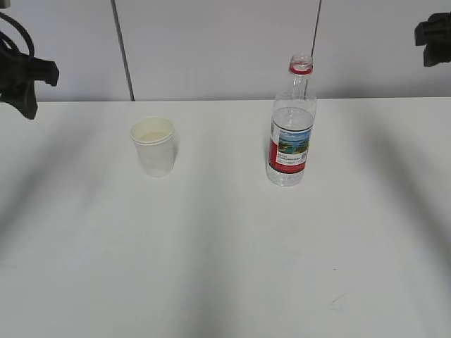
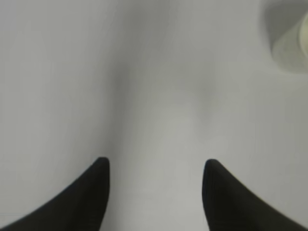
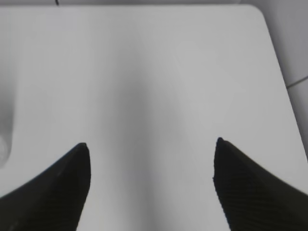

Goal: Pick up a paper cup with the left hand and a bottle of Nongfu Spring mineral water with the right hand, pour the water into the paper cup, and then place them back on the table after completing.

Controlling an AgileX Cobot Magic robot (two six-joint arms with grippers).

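Paper cup (image 1: pixel 153 146) upright on white surface (image 1: pixel 225 246), well left of uncapped bottle (image 1: pixel 290 127) — also upright; left end effector (image 2: pixel 155 166) spread apart, empty; right end effector (image 3: pixel 151 147) likewise — above bare surface.

plain white table (image 1: pixel 225 267), cream-white paper cup (image 1: pixel 154 149), clear bottle (image 1: pixel 290 134) with red-banded scenic label, red neck ring

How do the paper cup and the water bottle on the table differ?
The paper cup is short, opaque and plain cream-white; the bottle is tall, clear plastic with a red and picture label and a red neck ring. The cup's mouth is wide, the bottle's narrow and uncapped. Both stand upright on the white table, untouched.
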